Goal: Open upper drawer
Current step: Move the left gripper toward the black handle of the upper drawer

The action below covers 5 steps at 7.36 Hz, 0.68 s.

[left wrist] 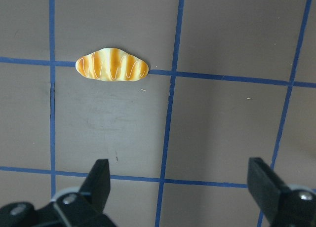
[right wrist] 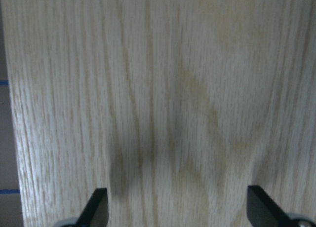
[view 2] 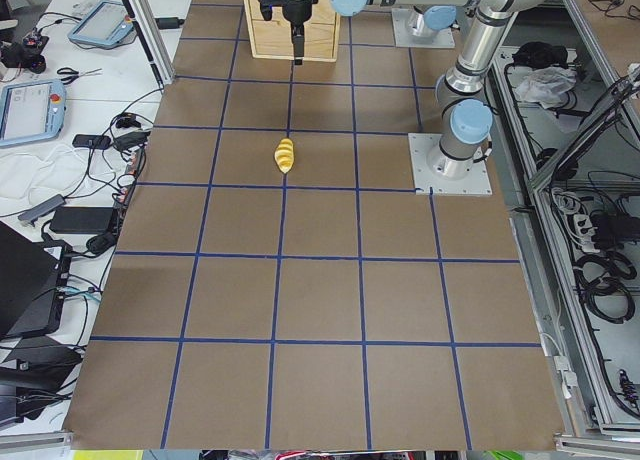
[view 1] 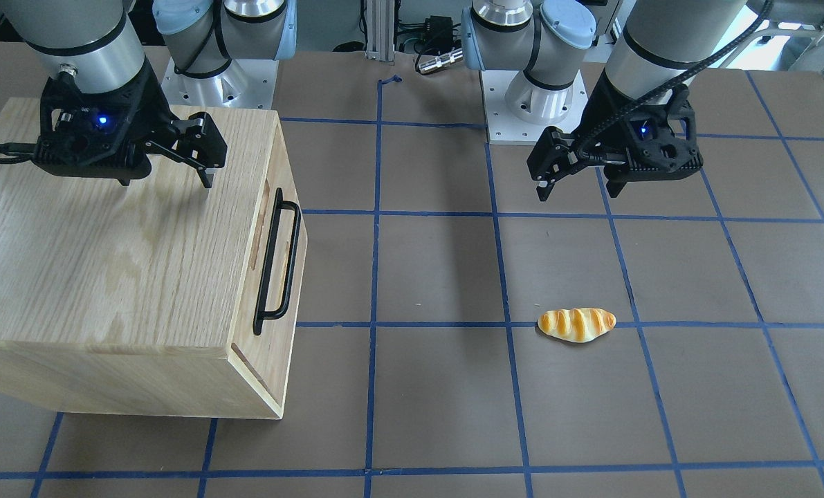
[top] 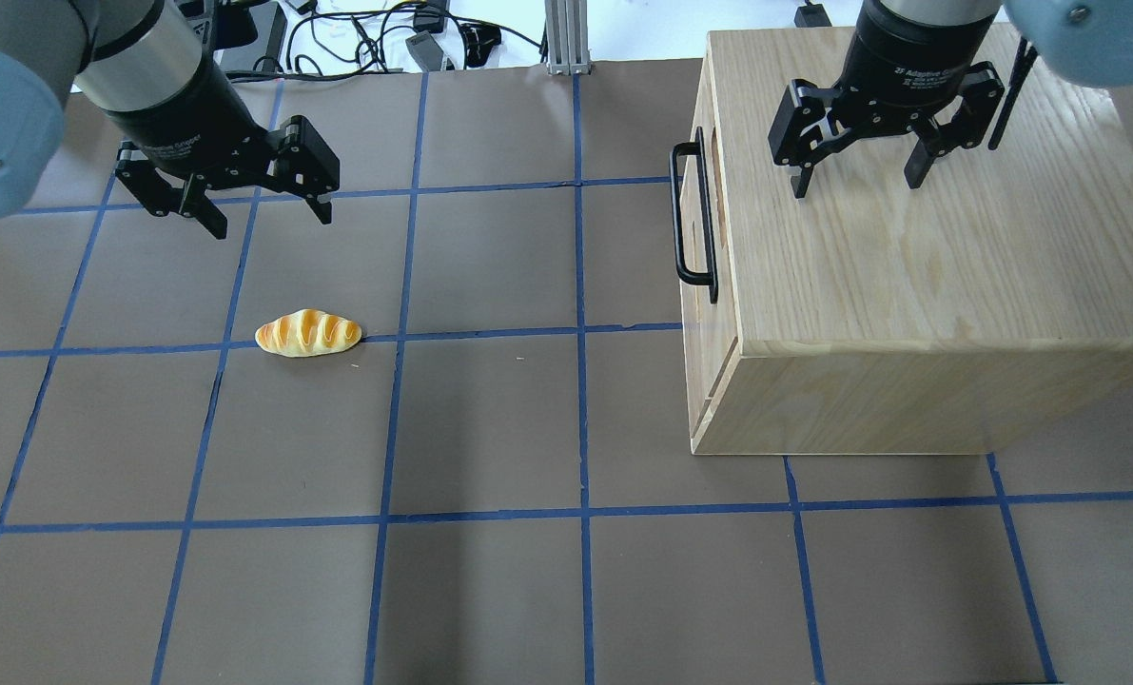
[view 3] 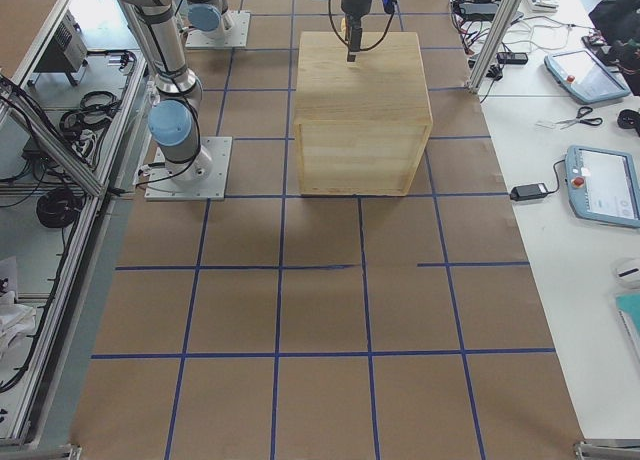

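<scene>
The upper drawer (view 1: 277, 173) is closed, its front flush with the oak cabinet (view 1: 107, 242), and it faces the table's middle. Its black bar handle (view 1: 292, 259) also shows in the overhead view (top: 694, 228), as does the drawer front (top: 718, 319). My right gripper (view 1: 166, 181) is open and empty. It hovers above the cabinet's top (top: 908, 266), back from the front edge, and shows in the overhead view (top: 856, 185) and the right wrist view (right wrist: 177, 209). My left gripper (top: 271, 225) is open and empty above the bare table, far from the drawer.
A toy bread roll (top: 307, 333) lies on the brown, blue-taped table under and ahead of my left gripper (left wrist: 180, 187), and shows in the left wrist view (left wrist: 112, 64). The two arm bases (view 1: 536, 104) stand behind. Bare table lies between cabinet and roll.
</scene>
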Motion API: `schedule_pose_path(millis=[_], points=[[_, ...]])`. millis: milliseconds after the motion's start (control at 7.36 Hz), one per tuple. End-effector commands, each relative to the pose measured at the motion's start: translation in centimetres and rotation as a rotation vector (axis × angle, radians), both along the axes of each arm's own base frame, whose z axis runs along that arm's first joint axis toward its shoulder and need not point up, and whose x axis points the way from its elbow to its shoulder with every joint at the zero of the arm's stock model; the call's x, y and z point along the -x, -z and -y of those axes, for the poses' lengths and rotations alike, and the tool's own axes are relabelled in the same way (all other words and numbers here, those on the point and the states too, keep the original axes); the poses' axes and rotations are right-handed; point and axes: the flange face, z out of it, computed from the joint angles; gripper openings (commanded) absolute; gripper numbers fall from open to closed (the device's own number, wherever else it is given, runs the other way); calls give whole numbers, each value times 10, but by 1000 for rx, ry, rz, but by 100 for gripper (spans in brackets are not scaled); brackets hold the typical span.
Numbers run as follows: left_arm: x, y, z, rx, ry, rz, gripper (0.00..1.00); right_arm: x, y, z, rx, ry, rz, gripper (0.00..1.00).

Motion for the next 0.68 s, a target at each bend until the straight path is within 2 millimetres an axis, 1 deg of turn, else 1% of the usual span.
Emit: schedule_pose_path(millis=[0, 136, 272, 408, 544], points=[[18, 9, 5, -14, 19, -143, 100, 0, 0, 0, 0, 0, 0, 100], [34, 3, 7, 28, 24, -226, 100, 1, 1, 0, -1, 0, 0, 100], [60, 1, 8, 70, 36, -233, 100, 0, 0, 0, 0, 0, 0, 100], [88, 2, 12, 116, 14, -245, 100, 0, 0, 0, 0, -1, 0, 100], [111, 12, 17, 116, -32, -259, 100, 0, 0, 0, 0, -1, 0, 100]])
